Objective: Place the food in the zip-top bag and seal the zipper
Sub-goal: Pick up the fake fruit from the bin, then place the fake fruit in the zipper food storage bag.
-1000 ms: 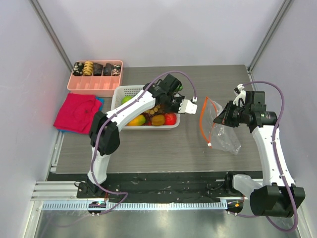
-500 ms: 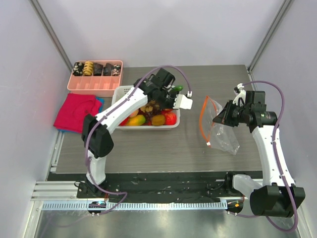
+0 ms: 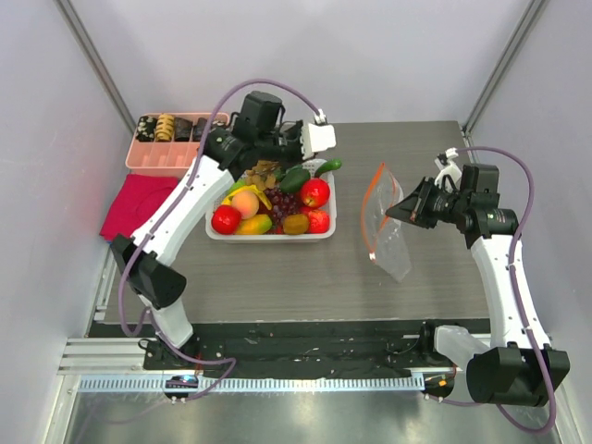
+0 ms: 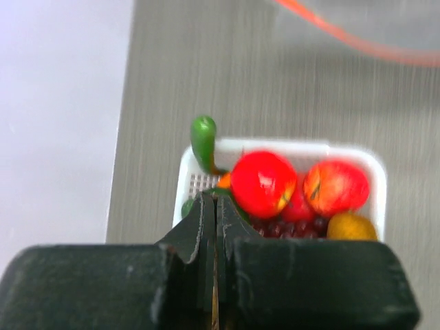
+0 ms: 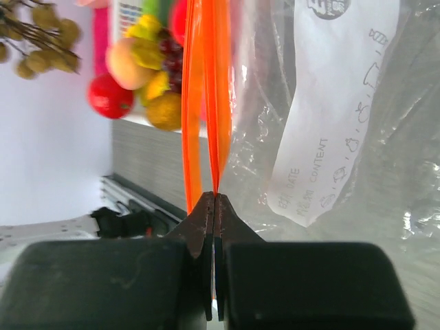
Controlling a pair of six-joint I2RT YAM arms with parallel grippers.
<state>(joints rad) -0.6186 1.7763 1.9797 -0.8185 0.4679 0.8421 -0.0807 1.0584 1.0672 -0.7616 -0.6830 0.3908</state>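
Note:
My left gripper (image 3: 277, 153) is shut on the thin brown stem of the tan-yellow berry bunch (image 3: 264, 173) and holds it above the back of the white lattice basket (image 3: 268, 237). The bunch hangs in the air in the right wrist view (image 5: 34, 34). In the basket lie red round fruits (image 3: 315, 192), a peach (image 3: 245, 203) and yellow bananas (image 3: 240, 191). My right gripper (image 3: 408, 207) is shut on the orange-red zipper (image 5: 206, 89) of the clear zip-top bag (image 3: 388, 236), which hangs off the table to the basket's right. The left wrist view shows its shut gripper (image 4: 215, 199) over a red fruit (image 4: 263, 183).
A green pepper (image 3: 310, 171) lies over the basket's back rim. A pink divided tray (image 3: 176, 155) with small rolls stands at the back left, and a red cloth (image 3: 143, 208) lies in front of it. Grey walls close in both sides.
My left arm has risen and swung back and left from the basket's right end, lifting the berry bunch. My right gripper has raised and turned the bag, which now hangs flatter.

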